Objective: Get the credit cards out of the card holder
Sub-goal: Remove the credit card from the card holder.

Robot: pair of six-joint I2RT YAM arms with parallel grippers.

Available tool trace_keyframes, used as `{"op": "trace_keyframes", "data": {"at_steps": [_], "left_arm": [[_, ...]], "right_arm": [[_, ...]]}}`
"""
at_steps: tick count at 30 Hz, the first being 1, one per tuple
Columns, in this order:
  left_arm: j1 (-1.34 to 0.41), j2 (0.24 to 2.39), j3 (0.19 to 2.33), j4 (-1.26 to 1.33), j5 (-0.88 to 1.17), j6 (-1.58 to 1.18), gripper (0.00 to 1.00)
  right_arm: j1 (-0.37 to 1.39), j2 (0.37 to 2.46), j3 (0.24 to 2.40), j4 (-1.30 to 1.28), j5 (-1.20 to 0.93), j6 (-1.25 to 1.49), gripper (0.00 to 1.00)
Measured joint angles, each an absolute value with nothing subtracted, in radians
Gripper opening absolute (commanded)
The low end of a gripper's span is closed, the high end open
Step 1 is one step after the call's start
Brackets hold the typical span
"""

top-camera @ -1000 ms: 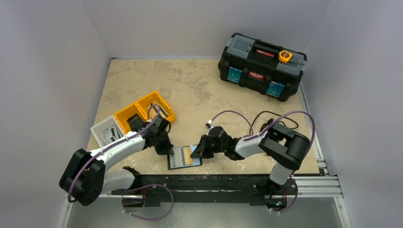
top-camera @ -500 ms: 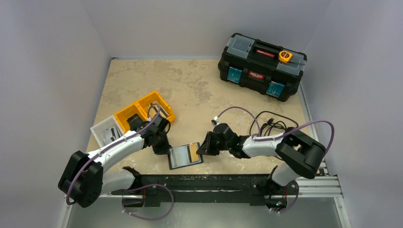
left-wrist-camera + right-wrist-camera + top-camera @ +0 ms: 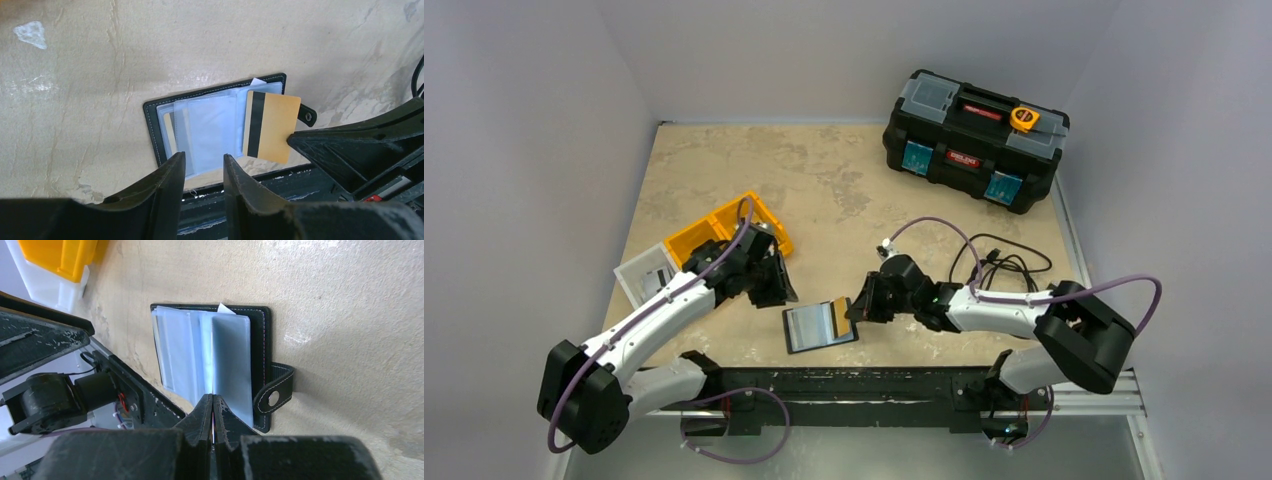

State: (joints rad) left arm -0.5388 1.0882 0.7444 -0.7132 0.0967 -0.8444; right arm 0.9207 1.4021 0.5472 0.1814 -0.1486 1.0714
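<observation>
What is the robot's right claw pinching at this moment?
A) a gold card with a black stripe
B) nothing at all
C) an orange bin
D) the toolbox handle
A: the right gripper is shut on one edge of the gold card, which sits partly over the open card holder.

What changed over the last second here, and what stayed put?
The left gripper came off the card holder's corner, opened, and drew back toward the orange bins. The right gripper, shut on the gold card, pulled it rightward. The card now lies mostly over the holder, which slid slightly right with it. The toolbox and the bins stayed put.
</observation>
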Motion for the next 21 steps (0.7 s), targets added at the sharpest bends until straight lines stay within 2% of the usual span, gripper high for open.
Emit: {"op": "trace_keyframes", "data": {"at_steps": [12, 21], "left_arm": [[-0.538, 1.083, 0.730, -0.634, 0.250, -0.824, 0.46], [-0.506, 1.006, 0.665, -0.447, 0.443, -0.877, 0.50]], "right_arm": [[0.890, 1.301, 0.619, 0.078, -0.154, 1.052, 0.00], [0.754, 1.225, 0.644, 0.167, -0.327, 1.092, 0.00]]}}
